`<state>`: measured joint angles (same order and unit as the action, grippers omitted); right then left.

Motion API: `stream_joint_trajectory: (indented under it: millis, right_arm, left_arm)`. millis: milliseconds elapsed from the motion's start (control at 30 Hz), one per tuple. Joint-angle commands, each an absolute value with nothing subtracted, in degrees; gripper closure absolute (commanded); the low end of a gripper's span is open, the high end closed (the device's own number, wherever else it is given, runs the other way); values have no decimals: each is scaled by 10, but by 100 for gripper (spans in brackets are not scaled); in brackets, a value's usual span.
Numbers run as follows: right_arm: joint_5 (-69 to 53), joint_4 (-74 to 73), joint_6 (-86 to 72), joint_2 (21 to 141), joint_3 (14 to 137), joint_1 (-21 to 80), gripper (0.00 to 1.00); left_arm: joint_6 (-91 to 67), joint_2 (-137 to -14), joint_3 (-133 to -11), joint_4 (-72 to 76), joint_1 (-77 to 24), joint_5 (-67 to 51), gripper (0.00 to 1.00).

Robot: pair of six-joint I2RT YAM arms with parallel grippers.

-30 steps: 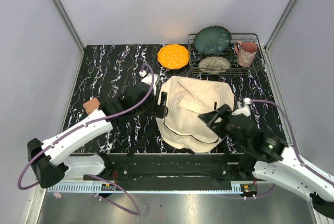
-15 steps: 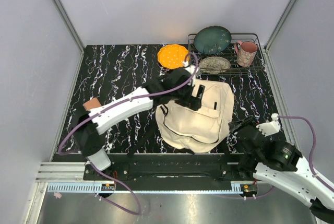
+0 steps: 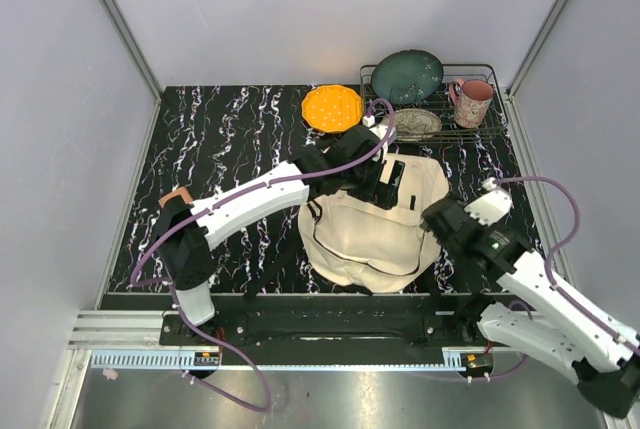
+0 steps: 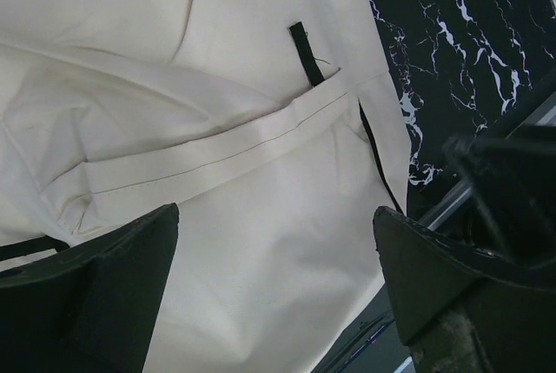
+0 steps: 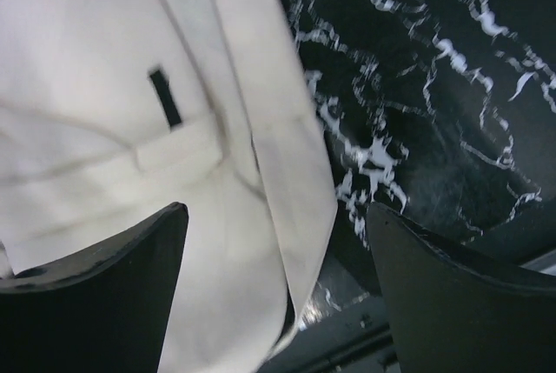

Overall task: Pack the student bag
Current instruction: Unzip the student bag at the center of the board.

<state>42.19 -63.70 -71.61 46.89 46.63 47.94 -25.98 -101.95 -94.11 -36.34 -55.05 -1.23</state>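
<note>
The large cream-beige fabric backpack (image 3: 365, 234) lies flat on the black white-veined table (image 3: 220, 139), toward its near edge and right of the middle. The left gripper (image 3: 392, 182) hangs over the backpack's far part, jaws spread wide, gripping nothing. The right gripper (image 3: 441, 217) is at the backpack's right edge, jaws likewise wide apart and empty.

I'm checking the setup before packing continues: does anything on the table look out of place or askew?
Nothing is spilled or damaged. The student bag lies flat and creased, slightly askew to the table edge. The orange plate sits on the table beside the dish rack, not in it.
</note>
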Motion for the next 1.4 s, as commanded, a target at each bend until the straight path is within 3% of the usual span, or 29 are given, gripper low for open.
stream_joint_trajectory:
  millis: [0,133,233,333,633,933,1367]
  right_arm:
    - [353,-499,-546,430,465,326,11]
    - [46,-402,-436,474,417,87,11]
    - [-96,-339,-417,532,380,9,12]
    - [-155,-281,-426,569,340,-21,13]
    - [-90,-258,-440,536,274,-30,17]
    - [-71,-261,-517,448,204,-30,28]
    - [-75,-251,-522,454,199,-30,30]
  left_arm:
    - [-269,-989,-939,-337,-553,-16,3]
    - [-268,-990,-939,-337,-553,-18,2]
    - [-263,-996,-943,-331,-553,-28,1]
    - [-257,-1012,-955,-325,-553,-39,1]
    - [-236,-1127,-1037,-327,-555,-64,1]
    - [-189,-1241,-1160,-345,-562,-50,3]
    - [-247,-1328,-1201,-360,-562,-33,21]
